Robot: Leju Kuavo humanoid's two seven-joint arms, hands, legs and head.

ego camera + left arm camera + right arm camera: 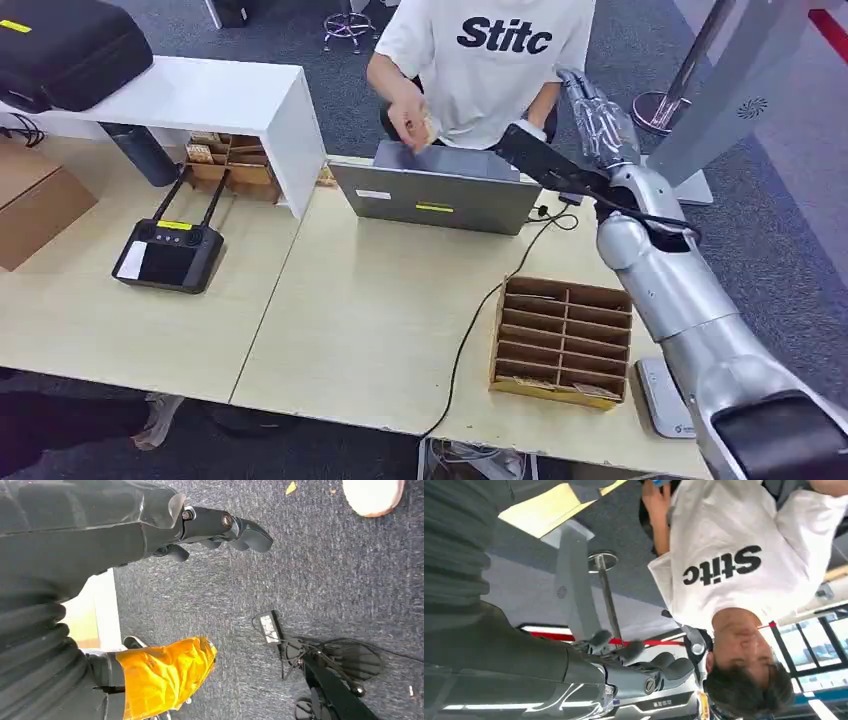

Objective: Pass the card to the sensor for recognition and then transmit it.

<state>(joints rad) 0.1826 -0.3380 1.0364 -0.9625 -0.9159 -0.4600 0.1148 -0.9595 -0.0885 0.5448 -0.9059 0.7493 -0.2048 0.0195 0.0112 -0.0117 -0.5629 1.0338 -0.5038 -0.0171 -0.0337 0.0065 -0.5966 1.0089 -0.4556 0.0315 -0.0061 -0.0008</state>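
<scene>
The right hand (600,120) is raised at the far right beside the person in a white T-shirt (490,60), fingers loosely spread, holding nothing. That person's hand (410,118) holds a small pale card (431,129) above the grey laptop (437,190). The left hand (220,530) hangs over dark carpet (325,580), fingers apart, unladen.

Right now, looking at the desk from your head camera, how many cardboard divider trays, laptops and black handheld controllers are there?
Cardboard divider trays: 2
Laptops: 1
Black controllers: 1
Total: 4
</scene>
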